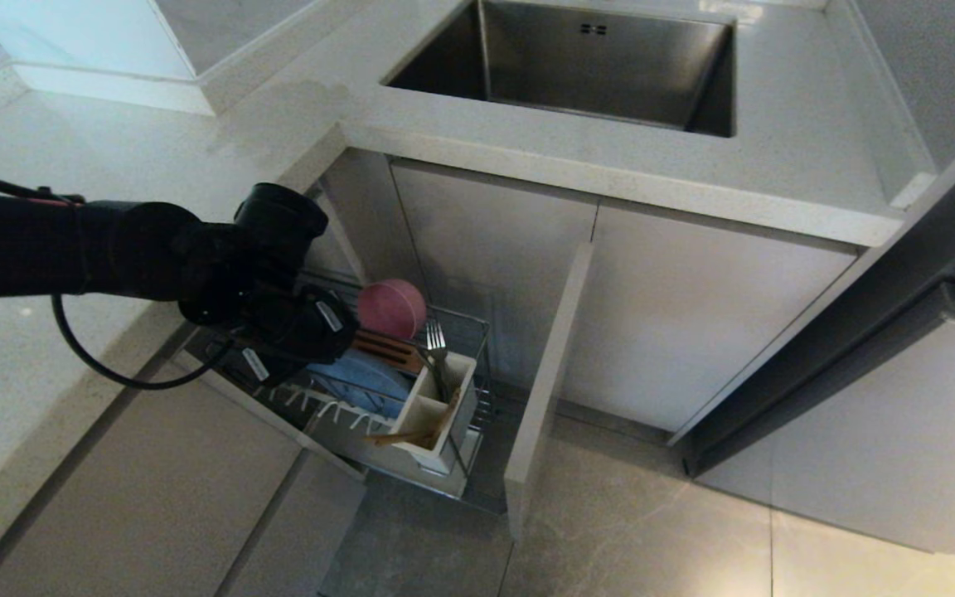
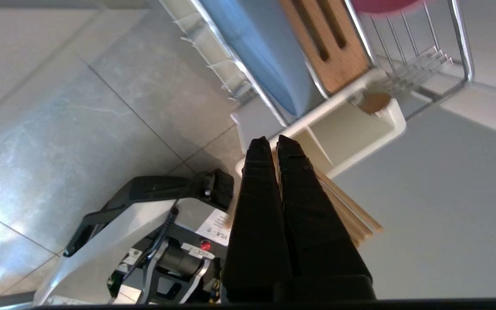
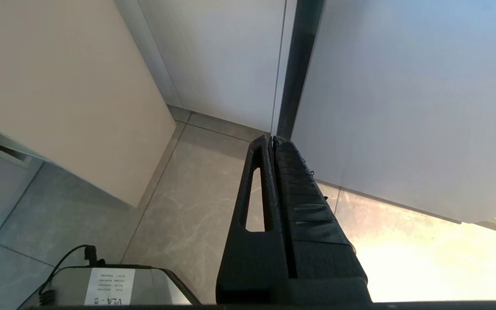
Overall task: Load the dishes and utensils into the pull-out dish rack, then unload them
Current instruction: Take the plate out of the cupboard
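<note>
The pull-out dish rack point(image 1: 477, 348) stands drawn out under the sink, its beige panel front point(image 1: 548, 373) to the right. In it rest the pink bowl point(image 1: 392, 308), the blue plate point(image 1: 361, 377) on edge among white prongs, and a brown slotted strip point(image 2: 325, 43). The white utensil box point(image 1: 444, 414) holds a fork point(image 1: 436, 338) in the far compartment. The chopsticks point(image 1: 411, 435) lean out of the near one. My left gripper point(image 1: 324, 336) hovers over the plate, shut and empty. Its fingertips point(image 2: 258, 144) line up with the box rim point(image 2: 385, 133), with the chopsticks point(image 2: 351, 211) beyond them. My right gripper point(image 3: 271, 138) is shut, held out over the floor.
The steel sink point(image 1: 577, 66) is set in the white countertop point(image 1: 693, 178) above the rack. A grey unit with a dark side stands at the right. Grey floor tiles point(image 1: 652, 531) lie in front, and the robot's base point(image 2: 144, 241) stands below the left gripper.
</note>
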### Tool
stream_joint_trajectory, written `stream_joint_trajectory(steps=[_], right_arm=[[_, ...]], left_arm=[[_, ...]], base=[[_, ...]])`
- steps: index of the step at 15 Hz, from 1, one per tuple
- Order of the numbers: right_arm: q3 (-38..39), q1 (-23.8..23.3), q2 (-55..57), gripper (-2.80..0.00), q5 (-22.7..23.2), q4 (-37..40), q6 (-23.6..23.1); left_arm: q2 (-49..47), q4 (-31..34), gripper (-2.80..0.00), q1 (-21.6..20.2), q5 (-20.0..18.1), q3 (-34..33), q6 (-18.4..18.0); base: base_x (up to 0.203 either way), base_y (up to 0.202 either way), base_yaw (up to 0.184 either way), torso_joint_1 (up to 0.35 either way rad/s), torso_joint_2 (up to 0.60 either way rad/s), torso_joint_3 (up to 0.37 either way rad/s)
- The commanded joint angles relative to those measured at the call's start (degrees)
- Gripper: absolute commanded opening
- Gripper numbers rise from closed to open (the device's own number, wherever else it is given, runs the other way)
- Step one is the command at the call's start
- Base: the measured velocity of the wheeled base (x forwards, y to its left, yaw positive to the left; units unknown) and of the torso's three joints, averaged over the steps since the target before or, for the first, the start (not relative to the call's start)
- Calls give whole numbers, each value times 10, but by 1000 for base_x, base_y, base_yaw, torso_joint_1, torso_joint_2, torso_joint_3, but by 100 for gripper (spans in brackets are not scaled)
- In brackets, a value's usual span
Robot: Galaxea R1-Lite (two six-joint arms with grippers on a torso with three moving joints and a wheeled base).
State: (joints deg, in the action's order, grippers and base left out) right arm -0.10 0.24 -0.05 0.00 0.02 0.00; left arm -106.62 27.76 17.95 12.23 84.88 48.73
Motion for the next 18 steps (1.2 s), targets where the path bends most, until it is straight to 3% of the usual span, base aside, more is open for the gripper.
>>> stream_joint_trajectory(steps=[1,4,7,8,9,18], right_arm=[[0,0,0,-280,0,1,0],[0,0,0,-280,0,0,0],[0,0,0,-280,0,0,0],[0,0,0,-280,0,0,0],[0,0,0,-280,0,1,0],[0,0,0,-280,0,0,0]], left_arm=[[-15,2,-280,12,0,7,3],[-18,4,-280,51,2,7,13],[-31,4,-280,55,12,7,19],[-33,4,-34,55,15,6,19],[-35,4,0,55,19,7,19],[-87,-14,0,42,49,27,17]], base=[[0,0,0,0,0,0],[0,0,0,0,0,0],[0,0,0,0,0,0],[0,0,0,0,0,0],[0,0,0,0,0,0],[0,0,0,0,0,0]])
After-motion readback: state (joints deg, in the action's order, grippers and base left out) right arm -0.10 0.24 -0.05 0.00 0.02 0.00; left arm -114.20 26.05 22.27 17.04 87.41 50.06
